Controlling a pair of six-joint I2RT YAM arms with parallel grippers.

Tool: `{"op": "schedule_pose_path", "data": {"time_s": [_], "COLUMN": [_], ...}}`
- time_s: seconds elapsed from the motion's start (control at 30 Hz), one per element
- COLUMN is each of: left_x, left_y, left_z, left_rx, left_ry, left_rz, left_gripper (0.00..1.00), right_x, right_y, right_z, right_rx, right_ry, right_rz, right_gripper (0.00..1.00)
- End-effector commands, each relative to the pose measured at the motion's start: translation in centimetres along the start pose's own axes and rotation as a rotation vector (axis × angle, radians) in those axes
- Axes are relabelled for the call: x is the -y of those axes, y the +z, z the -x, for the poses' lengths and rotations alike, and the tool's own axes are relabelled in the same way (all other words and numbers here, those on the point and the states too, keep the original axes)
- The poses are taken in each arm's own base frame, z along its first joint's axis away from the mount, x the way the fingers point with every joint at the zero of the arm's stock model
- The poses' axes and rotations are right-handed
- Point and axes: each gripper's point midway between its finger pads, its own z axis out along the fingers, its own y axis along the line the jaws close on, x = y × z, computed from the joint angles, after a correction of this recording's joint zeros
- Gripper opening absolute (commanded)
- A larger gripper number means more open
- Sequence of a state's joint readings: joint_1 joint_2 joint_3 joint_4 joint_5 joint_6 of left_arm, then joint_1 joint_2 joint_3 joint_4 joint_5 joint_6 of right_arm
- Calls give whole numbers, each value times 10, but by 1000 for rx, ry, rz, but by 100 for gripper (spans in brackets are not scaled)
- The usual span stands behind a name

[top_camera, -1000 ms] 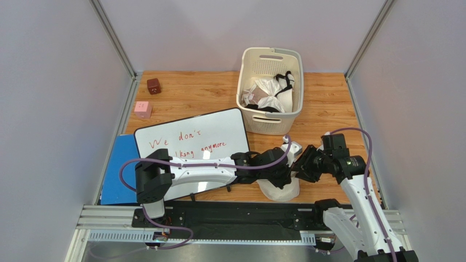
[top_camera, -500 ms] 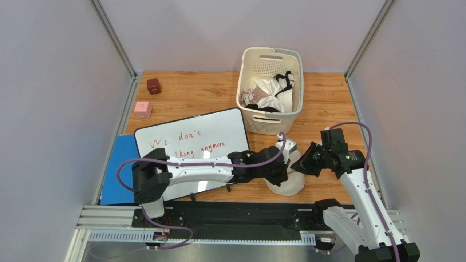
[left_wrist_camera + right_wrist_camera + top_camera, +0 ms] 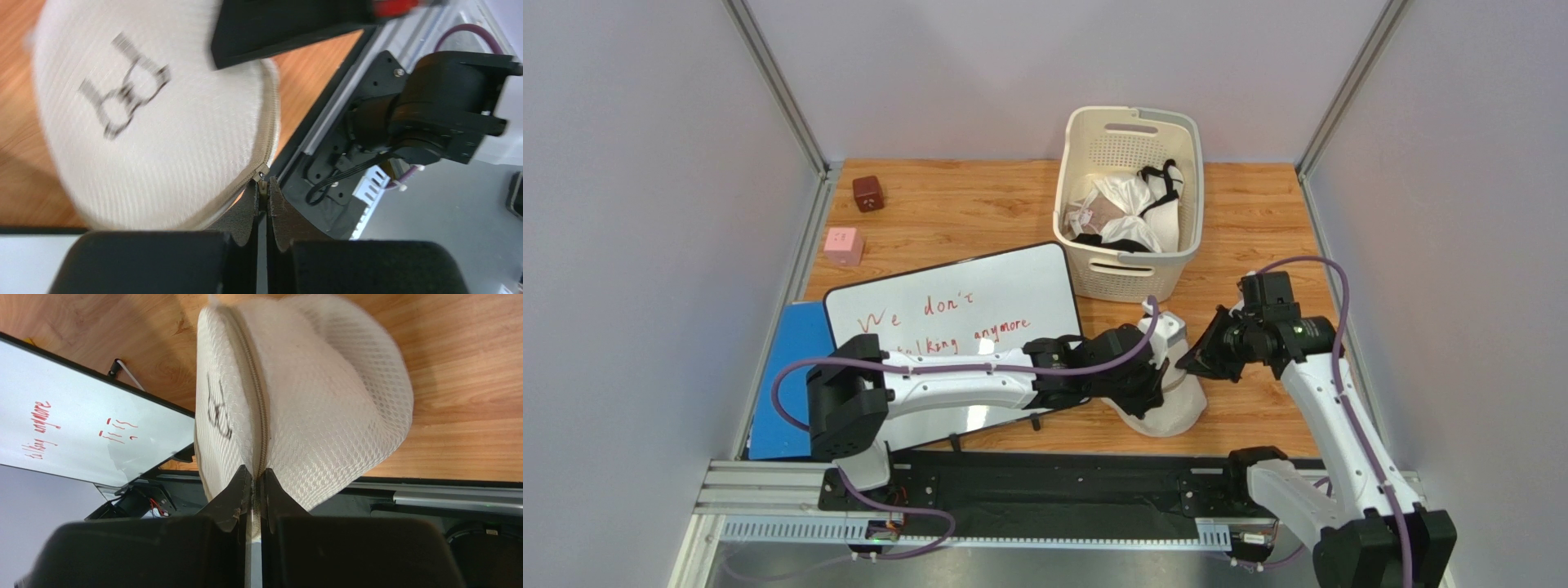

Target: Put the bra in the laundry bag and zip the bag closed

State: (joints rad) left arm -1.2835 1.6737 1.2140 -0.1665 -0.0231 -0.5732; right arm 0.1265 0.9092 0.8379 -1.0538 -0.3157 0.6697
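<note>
The laundry bag (image 3: pixel 1171 407), a round cream mesh pouch with a bra drawing printed on it, sits at the table's near edge between my two arms. My left gripper (image 3: pixel 265 184) is shut on the small zipper pull (image 3: pixel 263 177) at the bag's (image 3: pixel 153 122) rim. From the other side, my right gripper (image 3: pixel 253 476) is shut on the zipper rim (image 3: pixel 255 404) of the bag (image 3: pixel 319 398). Along the stretch I can see, the zipper teeth are joined. The bra is hidden. In the top view the left gripper (image 3: pixel 1151 386) and right gripper (image 3: pixel 1201 361) flank the bag.
A cream slatted basket (image 3: pixel 1081 165) with white and black-strapped garments stands behind the bag. A whiteboard (image 3: pixel 952 321) with red writing lies to the left, over a blue sheet (image 3: pixel 787 380). A pink cube (image 3: pixel 843 245) and a brown cube (image 3: pixel 868 192) sit far left. The metal base rail (image 3: pixel 1038 496) runs just below.
My right gripper has closed on the bag's rim and moved slightly away from the rail. The bag shifted slightly away from the rail, with the left gripper almost still.
</note>
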Motion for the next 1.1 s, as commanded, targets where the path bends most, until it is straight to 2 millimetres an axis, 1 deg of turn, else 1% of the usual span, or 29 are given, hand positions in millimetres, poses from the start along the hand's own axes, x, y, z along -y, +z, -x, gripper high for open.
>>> {"op": "schedule_pose_path", "data": {"time_s": [0.0,0.03,0.1,0.13,0.17,0.2,0.23,0.3,0.33,0.37,0.43,0.5,0.57,0.67,0.77,0.8,0.87,0.97,1.0,1.03,1.07], "left_x": [51,53,47,45,39,34,31,28,26,25,25,27,27,31,35,36,36,31,28,23,19], "left_y": [5,7,14,16,20,21,20,18,18,17,16,16,16,15,14,14,14,14,15,13,12], "left_z": [28,30,28,30,29,27,25,27,25,25,25,25,26,27,27,28,26,21,17,14,12], "left_rx": [54,60,51,51,46,35,32,42,38,37,37,39,42,41,39,40,33,26,19,10,6], "left_ry": [28,7,-3,-6,-12,-16,-22,-19,-18,-17,-17,-20,-24,-29,-30,-31,-32,-35,-36,-35,-35], "left_rz": [-162,-169,-135,-122,-97,-81,-76,-65,-60,-58,-60,-61,-63,-82,-103,-105,-106,-88,-74,-55,-42], "left_gripper": [0,0,0,0,0,0,0,0,0,0,0,0,0,0,0,0,0,0,0,0,0], "right_x": [-20,-23,-23,-20,-16,-16,-10,-1,3,8,14,18,13,7,4,2,3,9,11,13,14], "right_y": [10,10,10,8,5,-1,-5,-9,-15,-16,-21,-19,-20,-17,-9,-7,-2,2,2,2,2], "right_z": [17,19,21,20,22,21,15,10,4,0,-11,-20,-26,-29,-29,-28,-28,-23,-21,-19,-17], "right_rx": [-12,-10,-6,-7,11,30,24,42,54,56,59,41,26,12,-7,-5,-14,7,12,25,29], "right_ry": [-68,-79,-98,-98,-109,-118,-111,-98,-93,-69,-51,-20,-5,25,54,59,76,87,90,83,78], "right_rz": [63,71,58,41,22,25,7,-18,-22,-32,-27,-22,16,58,73,81,77,43,32,16,8], "right_gripper": [7,15,26,44,51,57,64,68,71,71,70,69,68,61,55,51,47,28,11,2,0]}}
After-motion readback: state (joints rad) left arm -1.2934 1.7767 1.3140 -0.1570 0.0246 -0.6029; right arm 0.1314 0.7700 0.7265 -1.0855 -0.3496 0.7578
